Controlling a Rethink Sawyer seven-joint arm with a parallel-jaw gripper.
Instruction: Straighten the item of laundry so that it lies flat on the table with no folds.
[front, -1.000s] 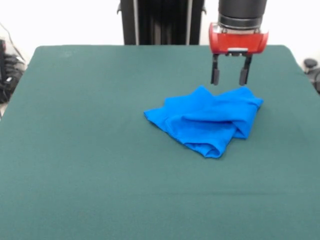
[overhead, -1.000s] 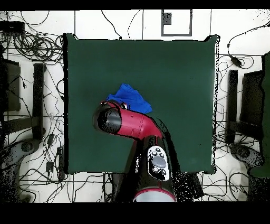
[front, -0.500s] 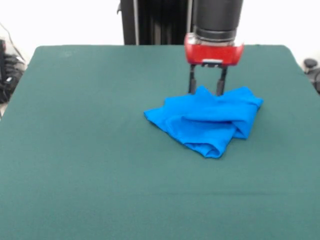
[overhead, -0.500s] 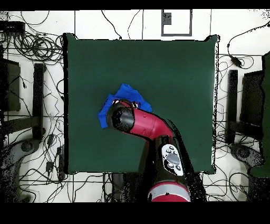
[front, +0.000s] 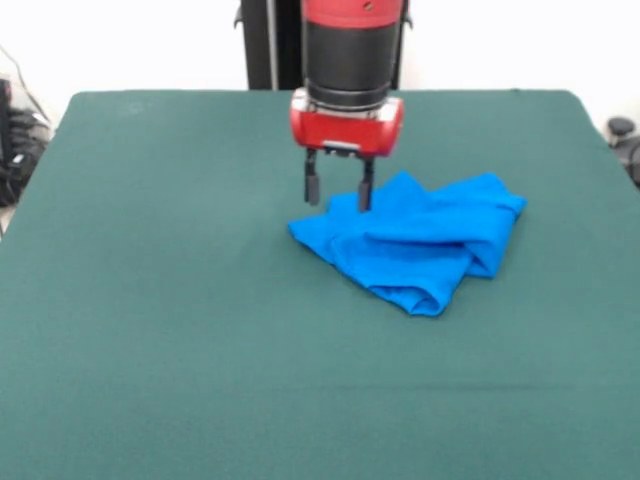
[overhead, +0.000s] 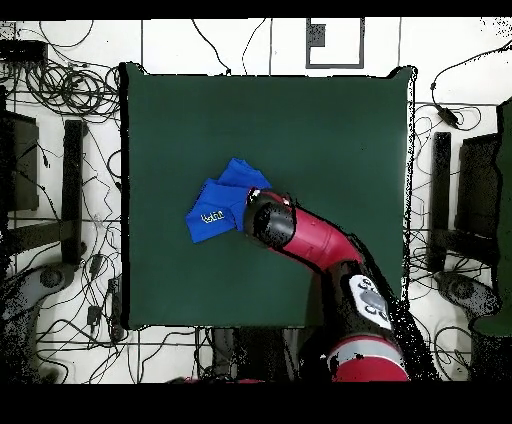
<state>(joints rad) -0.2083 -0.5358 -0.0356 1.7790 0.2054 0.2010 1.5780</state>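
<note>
1. A large rectangular table with a dark green felt-like top (front: 160, 300) fills most of the front view and shows as a dark green rectangle (overhead: 330, 130) from overhead.
2. A bright blue short-sleeved T-shirt of thin plain fabric (front: 420, 245) lies crumpled on the table, bunched into a compact heap with several overlapping folds and a rolled edge along its near side.
3. In the front view the shirt sits right of the table's centre line, closer to the far edge than to the near edge, and well clear of every edge.
4. From overhead the shirt (overhead: 215, 205) lies in the table's left half, about midway between the top and bottom edges; a small pale marking shows on its upper surface.
5. The red and black arm comes down from the far side, ending in a red wrist block and a gripper with two thin dark fingers (front: 338, 192).
6. The jaws stand spread apart, with green table visible between them; nothing is pinched.
7. The gripper hangs over the shirt's left end in the front view: one fingertip (front: 365, 198) is in front of the blue cloth's edge, the other (front: 312, 190) over bare table just beside it.
8. The fingertips touch neither the cloth nor the table.
9. From overhead the arm covers the shirt's right part, and the gripper itself is hidden beneath it.
</note>
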